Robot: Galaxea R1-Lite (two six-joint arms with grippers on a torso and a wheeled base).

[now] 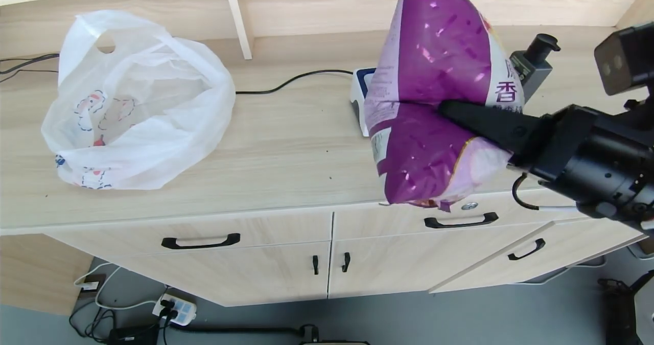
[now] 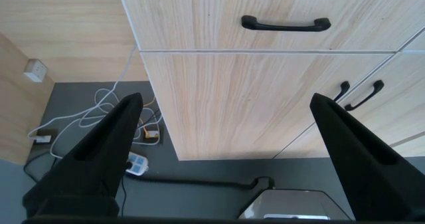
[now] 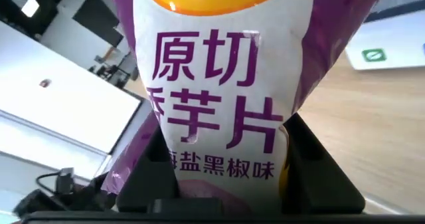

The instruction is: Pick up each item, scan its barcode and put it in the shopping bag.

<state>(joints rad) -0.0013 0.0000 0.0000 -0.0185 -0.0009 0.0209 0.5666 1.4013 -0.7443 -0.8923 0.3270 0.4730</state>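
A large purple snack bag (image 1: 434, 94) hangs in the air over the counter's right side, pinched at its middle by my right gripper (image 1: 449, 111), which is shut on it. In the right wrist view the snack bag (image 3: 219, 98) sits between the black fingers (image 3: 312, 157). Behind the bag stand the white barcode scanner (image 1: 361, 92) and a dark grey bottle with a black pump top. The white plastic shopping bag (image 1: 135, 102) lies open on the counter at the left. My left gripper (image 2: 229, 157) is open, held low in front of the cabinet doors with nothing between its fingers.
A black cable (image 1: 291, 82) runs along the counter (image 1: 286, 156) between the shopping bag and the scanner. Drawers with black handles (image 1: 201, 242) front the cabinet; the doors are shut. Cables and a power strip (image 1: 176, 306) lie on the floor.
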